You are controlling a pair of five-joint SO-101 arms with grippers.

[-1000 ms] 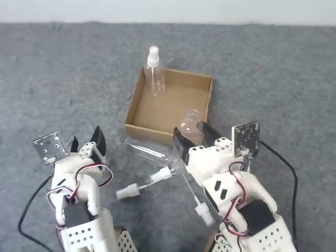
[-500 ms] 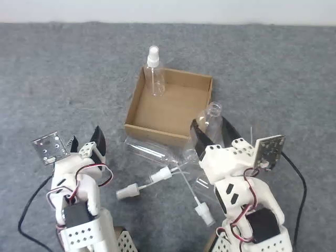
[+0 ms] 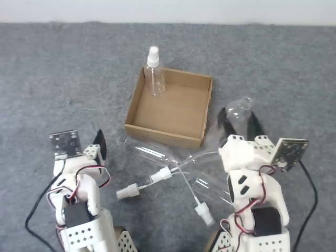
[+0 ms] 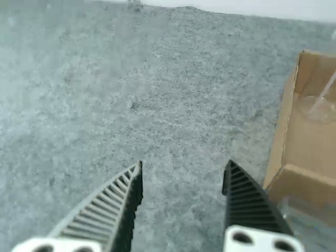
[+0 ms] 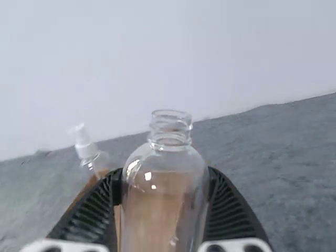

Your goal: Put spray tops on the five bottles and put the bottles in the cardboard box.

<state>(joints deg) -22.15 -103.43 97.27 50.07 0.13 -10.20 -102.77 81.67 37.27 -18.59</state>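
A clear bottle [image 3: 241, 108] with a bare neck stands upright in my right gripper [image 3: 238, 117], just right of the cardboard box [image 3: 207, 113]. In the right wrist view the fingers [image 5: 103, 201] are shut on the bottle [image 5: 163, 189]. A capped spray bottle [image 3: 155, 74] stands in the box's far left corner. My left gripper [image 4: 184, 166] is open over bare carpet, left of the box [image 4: 287, 131]. Uncapped bottles [image 3: 149, 152] [image 3: 211, 187] and loose spray tops [image 3: 131, 190] [image 3: 202, 211] lie in front of the box.
Grey carpet [image 3: 63, 79] covers the table to a pale wall at the back. The lying bottles and spray tops with their long tubes crowd the strip between the two arm bases. Open carpet lies left and right of the box.
My right arm has swung right with the bottle, from over the box's front edge to beside its right wall. The left arm's wrist has turned slightly; its gripper stays open.
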